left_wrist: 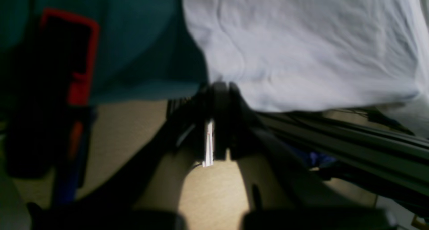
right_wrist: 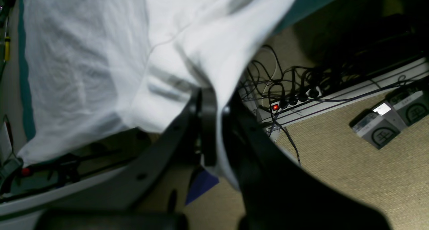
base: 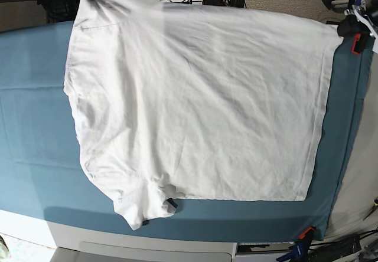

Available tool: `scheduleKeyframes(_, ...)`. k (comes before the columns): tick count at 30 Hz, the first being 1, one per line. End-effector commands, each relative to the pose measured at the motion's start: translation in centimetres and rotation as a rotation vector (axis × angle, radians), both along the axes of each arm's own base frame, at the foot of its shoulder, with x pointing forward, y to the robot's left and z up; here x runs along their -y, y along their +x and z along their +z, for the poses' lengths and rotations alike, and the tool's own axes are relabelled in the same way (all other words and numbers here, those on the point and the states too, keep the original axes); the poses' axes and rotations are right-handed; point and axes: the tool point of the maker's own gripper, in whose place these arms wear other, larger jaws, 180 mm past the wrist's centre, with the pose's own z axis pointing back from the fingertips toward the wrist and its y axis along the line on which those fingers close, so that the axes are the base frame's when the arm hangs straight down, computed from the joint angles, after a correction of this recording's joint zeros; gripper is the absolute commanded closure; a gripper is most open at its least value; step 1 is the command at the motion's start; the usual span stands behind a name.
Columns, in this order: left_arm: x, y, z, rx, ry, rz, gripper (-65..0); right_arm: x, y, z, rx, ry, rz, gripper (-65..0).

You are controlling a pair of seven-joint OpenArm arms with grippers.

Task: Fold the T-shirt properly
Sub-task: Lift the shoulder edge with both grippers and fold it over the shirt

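Under my table there's tan woven carpet (right_wrist: 352, 169), pretty well lit near my right wrist cam. A white power strip (right_wrist: 335, 96) lies on it with a bunch of black plugs, tangled cables and one red switch light (right_wrist: 275, 107). Two grey boxes (right_wrist: 388, 119) sit nearby on the carpet. The table itself wears a teal cloth (base: 35, 126), held by red clamps (base: 356, 42) at the edge.

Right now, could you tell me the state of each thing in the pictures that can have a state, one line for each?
T-shirt: far side held up off the table, not yet folded, slightly wrinkled, pinched at two far corners.
Left gripper: shut on the T-shirt edge.
Right gripper: shut on the T-shirt, cloth draped between its fingers.
Table cloth: lying smooth under the T-shirt.
Power strip switch: lit red.
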Motion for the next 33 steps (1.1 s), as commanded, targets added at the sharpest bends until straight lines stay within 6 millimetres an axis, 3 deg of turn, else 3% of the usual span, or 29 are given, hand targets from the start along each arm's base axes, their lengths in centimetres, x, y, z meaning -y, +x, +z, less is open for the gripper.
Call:
scheduleKeyframes(1, 0.0, 0.3, 0.9, 0.027, 0.0, -0.007, 0.0, 0.4, -0.2, 0.7, 0.008, -0.013, -0.002, 0.0)
scheduleKeyframes(6, 1.1, -0.7, 0.7, 0.015, -0.019, -0.006, 0.0, 0.2, -0.6, 0.5, -0.012, -0.007, 0.005, 0.0)
scheduleKeyframes(11, 1.2, -1.5, 0.5, -0.002, -0.024, -0.003, 0.0, 0.1, -1.8, 0.4, -0.046, -0.003, 0.007, 0.0)
scheduleKeyframes(21, 1.8, -2.3, 0.2, -0.01, -0.041, -0.001, 0.0, -0.1, -2.1, 0.4, -0.058, 0.015, 0.009, 0.0)
scheduleKeyframes(27, 2.0, -2.0, 0.5, 0.002, -0.046, -0.003, 0.0, -0.4, -1.2, 1.2, 0.0, 0.062, -0.016, 0.0)
scheduleKeyframes(33, 2.5, -0.2, 1.5, 0.066, -0.044, -0.025, 0.0, -0.6, 2.0, 1.7, 0.105, 0.059, 0.005, 0.0)
